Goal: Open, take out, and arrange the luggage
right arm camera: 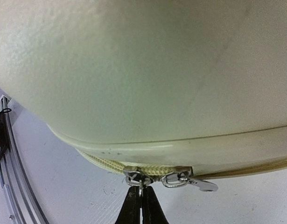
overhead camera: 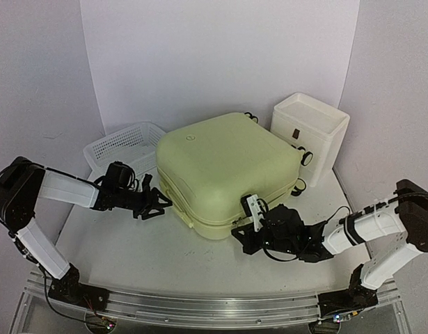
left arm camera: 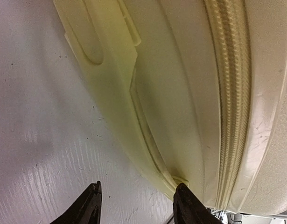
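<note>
Pale yellow-green hard shell is filling the middle of the top view: the luggage [overhead camera: 224, 170] is lying flat on its broad side on the white table [overhead camera: 151, 257], zipped shut, so its inside is hidden. It is squarish with rounded corners, and I am reading its axis as running left to right, with the black-and-cream wheels [overhead camera: 305, 157] facing the white drawer box [overhead camera: 311, 132] at far right. A white mesh basket [overhead camera: 120, 142] is sitting just beyond its left side; I am seeing only its own mesh floor and walls. The left gripper [overhead camera: 156, 202] is reaching toward the case's left edge, the right gripper [overhead camera: 247, 223] toward its near corner.

Through the left wrist camera, I am looking along the smooth moulded shell of the luggage [left arm camera: 190, 93], its ribbed zipper [left arm camera: 232, 93] running up the frame. The left gripper [left arm camera: 136, 207] is standing partly apart, gripping nothing, one finger [left arm camera: 187, 207] right at the shell's lower edge.

Through the right wrist camera, the right gripper [right arm camera: 141, 198] is pinching closed on a metal zipper pull [right arm camera: 134, 177], a second pull [right arm camera: 187, 182] lying just beside it under the faintly pebbled luggage [right arm camera: 134, 70].
</note>
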